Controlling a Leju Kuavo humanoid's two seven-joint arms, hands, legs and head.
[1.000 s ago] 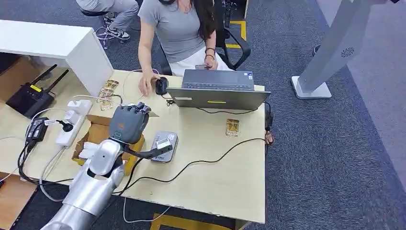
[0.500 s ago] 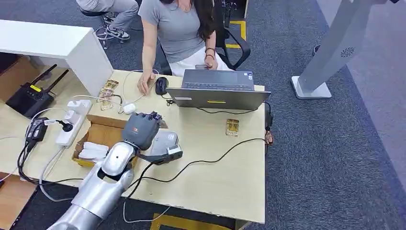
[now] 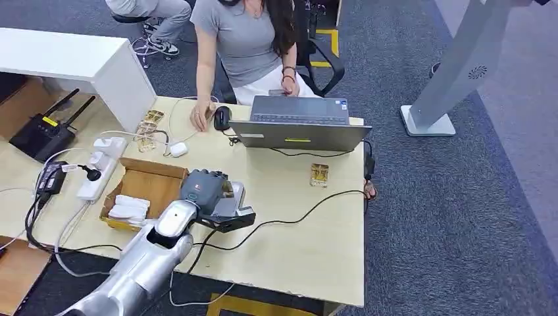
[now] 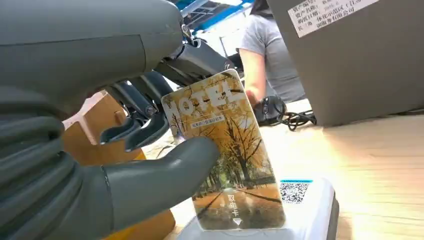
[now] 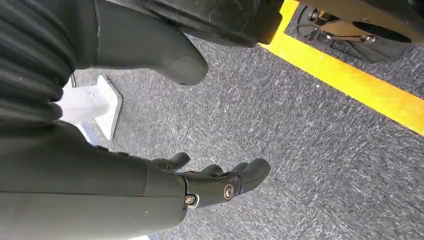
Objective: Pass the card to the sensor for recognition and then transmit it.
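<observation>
card (image 4: 225, 160): "HOTEL" | sensor (image 4: 300, 210): QR code; laptop (image 4: 350, 55) label unreadable

Office setting. Indicated by: pale wooden desk (image 3: 309, 243), open grey laptop (image 3: 299, 122), black computer mouse (image 3: 222, 118), white power strip (image 3: 102, 166), black antenna router (image 3: 43, 133), seated person (image 3: 245, 41), grey carpet (image 3: 454, 197).

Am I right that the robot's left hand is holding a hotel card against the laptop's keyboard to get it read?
Not quite. The left hand does hold the hotel card, but its lower edge is on the small grey sensor with the QR code sticker, not the laptop, which stands further back on the desk. The left wrist view shows this plainly.
</observation>
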